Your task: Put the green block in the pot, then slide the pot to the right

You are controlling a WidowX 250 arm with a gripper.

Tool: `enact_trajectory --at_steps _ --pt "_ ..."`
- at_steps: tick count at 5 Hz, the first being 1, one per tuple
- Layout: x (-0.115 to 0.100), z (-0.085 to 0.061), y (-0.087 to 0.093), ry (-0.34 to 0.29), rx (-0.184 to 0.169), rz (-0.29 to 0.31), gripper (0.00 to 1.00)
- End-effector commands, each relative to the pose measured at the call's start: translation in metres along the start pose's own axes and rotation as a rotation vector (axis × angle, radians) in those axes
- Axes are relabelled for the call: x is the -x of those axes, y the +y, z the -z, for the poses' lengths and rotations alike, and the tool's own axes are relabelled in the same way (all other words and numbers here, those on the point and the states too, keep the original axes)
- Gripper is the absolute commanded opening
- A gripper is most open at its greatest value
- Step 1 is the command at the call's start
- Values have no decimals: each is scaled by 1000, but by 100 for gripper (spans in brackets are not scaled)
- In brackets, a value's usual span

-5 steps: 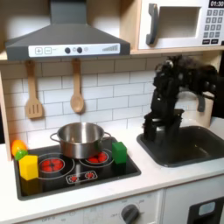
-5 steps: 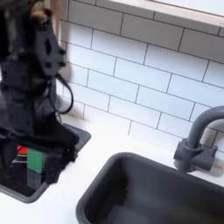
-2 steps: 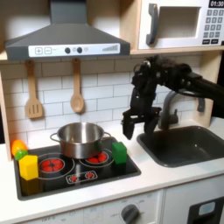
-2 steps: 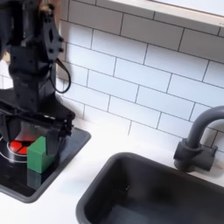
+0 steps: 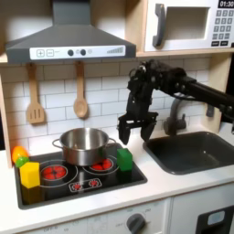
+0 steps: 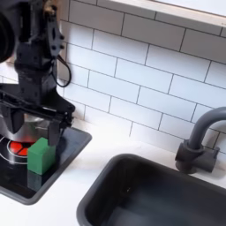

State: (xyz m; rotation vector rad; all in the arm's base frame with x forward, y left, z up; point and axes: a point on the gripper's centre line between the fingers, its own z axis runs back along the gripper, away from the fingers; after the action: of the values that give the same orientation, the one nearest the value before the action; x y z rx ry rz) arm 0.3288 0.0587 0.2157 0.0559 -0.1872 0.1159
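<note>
Nothing done yet, as we read it. The green block (image 5: 124,159) stands upright on the black stovetop (image 5: 80,184), at its right edge in the first exterior view, just beside the front-right red burner (image 5: 99,165). It is not in the pot (image 5: 83,144), which sits on the back of the stovetop, right beside the block, and looks empty as far as we can see into it. Both steps are left: pick the block, drop it in the pot, then slide the pot.

The claw (image 5: 137,131) hangs above and slightly behind the block in the first exterior view, fingers spread and released, holding nothing. We judge this as the approach to the pick; it needs to come down onto the block.

View differences: the first exterior view gives us the whole layout, including the pot, a yellow block (image 5: 30,174) at the stovetop's left edge with a small green piece (image 5: 20,161) just behind it, the sink (image 5: 194,150) on the right, and the utensils (image 5: 57,98) hung on the tiled wall. The second exterior view is a close side look: green block (image 6: 39,155) on the stovetop corner, the claw (image 6: 35,110) spread wide above it with clear air between, plus the faucet (image 6: 199,141) and the sink basin. Here the gap between claw and block is easier to judge.
</note>
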Motion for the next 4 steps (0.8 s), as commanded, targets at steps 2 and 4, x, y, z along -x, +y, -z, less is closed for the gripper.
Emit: enact_trajectory --at_steps 2,4 --pt "-21 29 0 32 -10 11 100" --pt "-20 47 1 68 -12 5 100"
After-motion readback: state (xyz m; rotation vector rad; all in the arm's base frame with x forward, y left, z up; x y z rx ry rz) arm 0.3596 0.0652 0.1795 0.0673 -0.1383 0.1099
